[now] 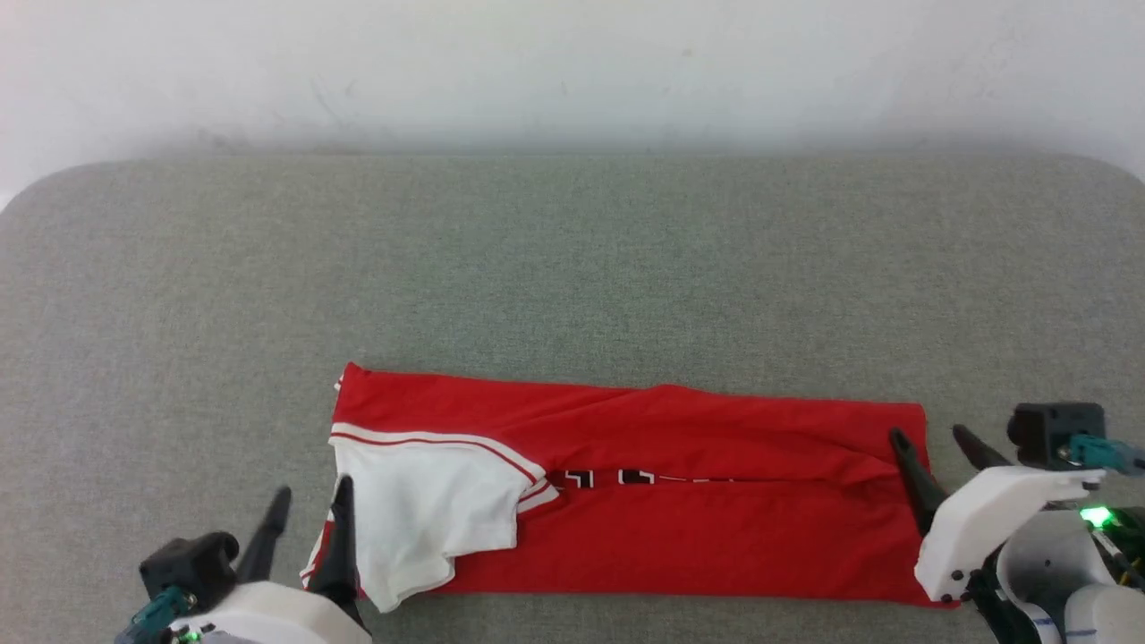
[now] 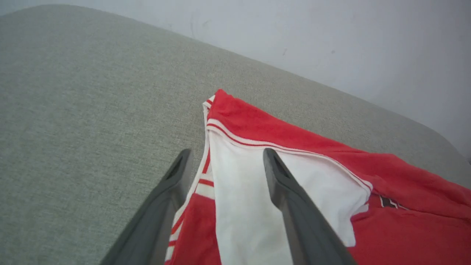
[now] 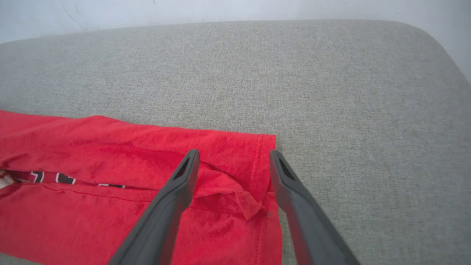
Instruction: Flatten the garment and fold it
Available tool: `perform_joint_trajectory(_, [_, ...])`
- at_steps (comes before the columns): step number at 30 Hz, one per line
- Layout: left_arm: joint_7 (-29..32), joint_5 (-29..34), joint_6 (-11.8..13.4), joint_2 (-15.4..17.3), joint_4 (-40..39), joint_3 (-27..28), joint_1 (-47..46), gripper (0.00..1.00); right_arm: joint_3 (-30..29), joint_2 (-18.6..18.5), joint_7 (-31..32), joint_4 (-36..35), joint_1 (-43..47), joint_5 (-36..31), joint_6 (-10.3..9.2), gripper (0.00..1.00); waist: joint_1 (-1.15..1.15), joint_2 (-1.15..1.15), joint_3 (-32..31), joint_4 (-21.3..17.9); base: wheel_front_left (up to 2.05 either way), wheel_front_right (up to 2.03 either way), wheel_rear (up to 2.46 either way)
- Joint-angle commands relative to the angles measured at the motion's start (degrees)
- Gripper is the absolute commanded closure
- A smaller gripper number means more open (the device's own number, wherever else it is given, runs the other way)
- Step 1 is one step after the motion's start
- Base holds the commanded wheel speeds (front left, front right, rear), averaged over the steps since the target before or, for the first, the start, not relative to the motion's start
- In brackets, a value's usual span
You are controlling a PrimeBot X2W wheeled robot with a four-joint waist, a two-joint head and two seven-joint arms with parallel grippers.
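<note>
The garment (image 1: 698, 528) is seen folded lengthwise into a long red band, laid flat across the near middle of the grey padded surface (image 1: 572, 268), its long sides running left to right. Along the middle of the band a seam is formed where two folded edges meet, and a thin strip of black, white-outlined lettering (image 1: 640, 477) is exposed there. At the band's left end a white sleeve (image 1: 429, 501) with red-striped trim is laid over the red cloth, its edge somewhat rumpled. At the right end the stitched hem is shown, with a small crumpled fold just inside it in the right wrist view. The left gripper (image 1: 313, 490) is placed at the sleeve end, its jaws spread apart and nothing grasped; in the left wrist view the left gripper (image 2: 227, 152) is seen with one finger over the white sleeve and the other beside the garment's edge. The right gripper (image 1: 927, 435) is set at the hem end, jaws likewise released, and the right gripper (image 3: 234, 152) is seen straddling the hem corner. A pale wall (image 1: 572, 72) is seen beyond the surface.
</note>
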Motion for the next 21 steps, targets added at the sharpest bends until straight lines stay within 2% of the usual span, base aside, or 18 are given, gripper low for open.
perform_joint_trajectory(1, [-2.9, 1.8, 0.7, -0.4, 0.5, 0.5, -2.0, 0.00, -0.9, 0.4, -2.1, -0.4, 1.1, -0.1, -0.05, 0.00, 0.00, -0.01, -0.3, 0.0, 0.00, 0.00, 0.00])
perform_joint_trajectory(6, [-7.3, 8.1, 1.1, -1.0, 1.9, 0.9, -5.6, 0.00, -2.5, 0.6, -7.7, 1.8, 1.5, 2.8, -0.05, 0.00, 0.00, -0.01, -0.7, -0.3, 0.00, 0.00, 0.00])
perform_joint_trajectory(11, [-7.7, 15.1, -0.2, -3.1, 0.2, 4.0, -9.4, 0.00, -4.6, 0.6, -9.5, 6.6, 0.2, 4.6, -0.05, 0.00, 0.00, -0.01, -0.8, -0.5, 0.00, 0.00, 0.00])
perform_joint_trajectory(15, [-7.7, 19.4, -2.5, -5.3, 0.0, 6.7, -11.2, 0.00, -5.3, 0.6, -7.7, 11.4, -2.1, 4.7, -0.05, 0.00, 0.00, -0.01, -0.9, -0.7, 0.00, 0.00, 0.00])
perform_joint_trajectory(21, [-7.7, 22.9, -5.9, -8.3, 1.8, 10.1, -12.9, 0.00, -5.2, 0.6, -0.8, 18.9, -6.2, 2.8, -0.05, 0.00, 0.00, -0.01, -0.9, -0.9, 0.00, 0.00, 0.00])
